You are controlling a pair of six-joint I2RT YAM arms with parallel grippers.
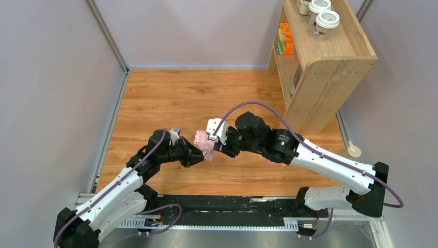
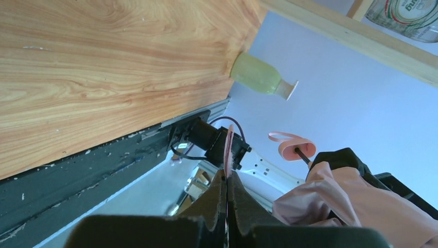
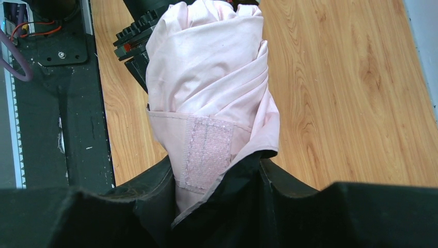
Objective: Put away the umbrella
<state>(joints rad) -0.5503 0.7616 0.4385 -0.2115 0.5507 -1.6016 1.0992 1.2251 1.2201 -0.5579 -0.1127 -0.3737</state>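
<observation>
pink umbrella (image 3: 206,77), velcro strap (image 3: 206,155), cup (image 2: 408,18) lettering cropped

A: What's the work surface?
B: Light wood-grain table top (image 1: 206,98). Black rail (image 1: 232,206) runs along the near edge.
A: Anything standing on it?
B: Wooden shelf unit (image 1: 330,77), far right corner. Lidded clear cups (image 1: 327,20) on its top board, orange and green parts (image 1: 285,40) on an inner shelf.
A: Anything else?
B: Pale green bottle (image 2: 261,80) at the right edge, near the shelf's foot. Can't tell whether it's on the wood or just off it.
</observation>
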